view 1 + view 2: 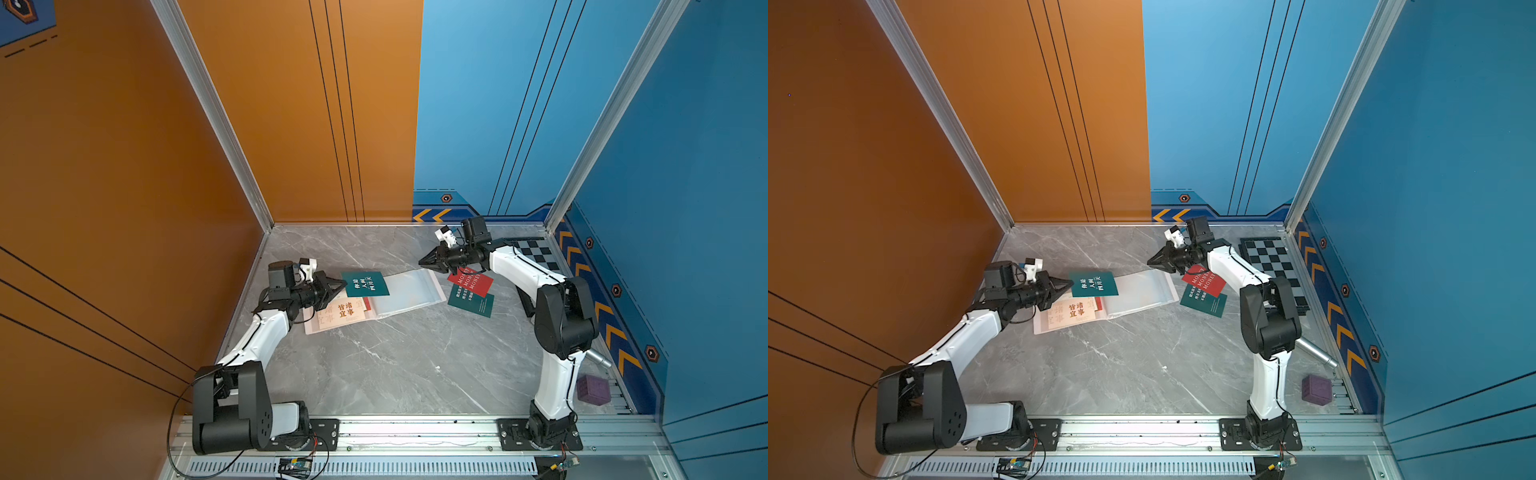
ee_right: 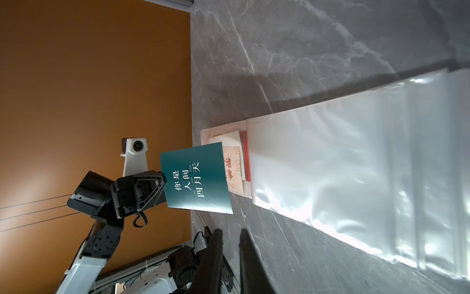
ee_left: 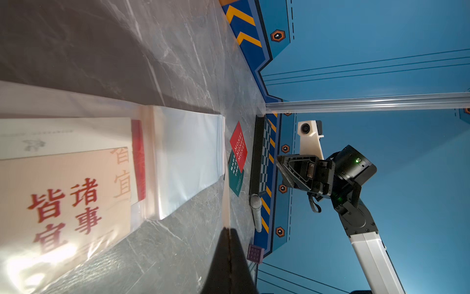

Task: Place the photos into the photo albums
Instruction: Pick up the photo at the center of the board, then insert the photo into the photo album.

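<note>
The left gripper [image 1: 341, 285] pinches a dark green card [image 1: 365, 284] by one edge. It holds the card in the air over the open photo album [image 1: 411, 291], which lies flat on the grey marble table [image 1: 395, 365]. A cream card [image 1: 344, 311] with red characters lies in the album's left half, and the right half shows empty clear sleeves. The right gripper [image 1: 422, 262] hovers near the album's far right corner, its jaws a little apart with nothing between them. Just beside the album, a red MONEY card [image 1: 470, 281] partly covers a second green card [image 1: 471, 306].
</note>
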`<state>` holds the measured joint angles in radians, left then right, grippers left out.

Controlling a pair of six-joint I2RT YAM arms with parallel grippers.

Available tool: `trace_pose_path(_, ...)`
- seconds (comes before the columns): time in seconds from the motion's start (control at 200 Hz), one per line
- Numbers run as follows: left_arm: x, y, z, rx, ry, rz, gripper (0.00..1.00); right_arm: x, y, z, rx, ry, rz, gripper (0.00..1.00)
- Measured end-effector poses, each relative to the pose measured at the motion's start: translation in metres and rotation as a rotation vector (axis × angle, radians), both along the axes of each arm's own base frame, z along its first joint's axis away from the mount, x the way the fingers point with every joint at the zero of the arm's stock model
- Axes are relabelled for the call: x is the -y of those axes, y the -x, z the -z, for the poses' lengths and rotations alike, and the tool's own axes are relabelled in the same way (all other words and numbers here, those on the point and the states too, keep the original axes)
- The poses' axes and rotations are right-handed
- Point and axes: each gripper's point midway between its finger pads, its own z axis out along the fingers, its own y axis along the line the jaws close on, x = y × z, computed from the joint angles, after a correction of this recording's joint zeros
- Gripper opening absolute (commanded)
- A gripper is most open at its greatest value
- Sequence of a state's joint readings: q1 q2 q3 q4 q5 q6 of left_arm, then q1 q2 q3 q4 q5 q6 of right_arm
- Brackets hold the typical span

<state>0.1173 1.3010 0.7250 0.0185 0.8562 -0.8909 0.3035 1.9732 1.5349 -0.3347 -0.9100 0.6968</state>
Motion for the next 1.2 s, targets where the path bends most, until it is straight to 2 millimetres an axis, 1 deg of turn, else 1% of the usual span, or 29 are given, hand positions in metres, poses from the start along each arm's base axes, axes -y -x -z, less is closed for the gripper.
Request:
trace_pose_path(0.14, -0.009, 0.009, 0.013, -0.021, -0.014, -0.042, 0.00, 0.011, -0.003, 0.027, -0.040, 0.045, 0.039, 0.16)
trace_pose_path(0.315, -0.018, 0.014, 0.030, -0.055, -0.050, -0.095, 0.00, 0.013, 0.001, 0.065, -0.107, 0.085, 0.038, 0.16)
trace_pose_path(0.38, -0.021, 0.014, 0.032, -0.056, -0.066, -0.113, 0.00, 0.013, 0.004, 0.074, -0.120, 0.095, 0.035, 0.16)
trace_pose_path(0.591, -0.033, 0.016, 0.025, -0.021, -0.085, -0.165, 0.00, 0.014, 0.005, 0.076, -0.119, 0.098, 0.031, 0.16)
trace_pose_path(0.816, -0.038, 0.022, 0.036, -0.042, -0.093, -0.182, 0.00, 0.014, 0.005, 0.076, -0.119, 0.097, 0.030, 0.16)
trace_pose_path(1.076, -0.039, 0.023, 0.038, -0.034, -0.106, -0.177, 0.00, 0.014, 0.005, 0.087, -0.142, 0.105, 0.030, 0.16)
trace_pose_path(1.201, -0.039, 0.023, 0.041, -0.034, -0.117, -0.167, 0.00, 0.014, 0.005, 0.087, -0.142, 0.104, 0.029, 0.16)
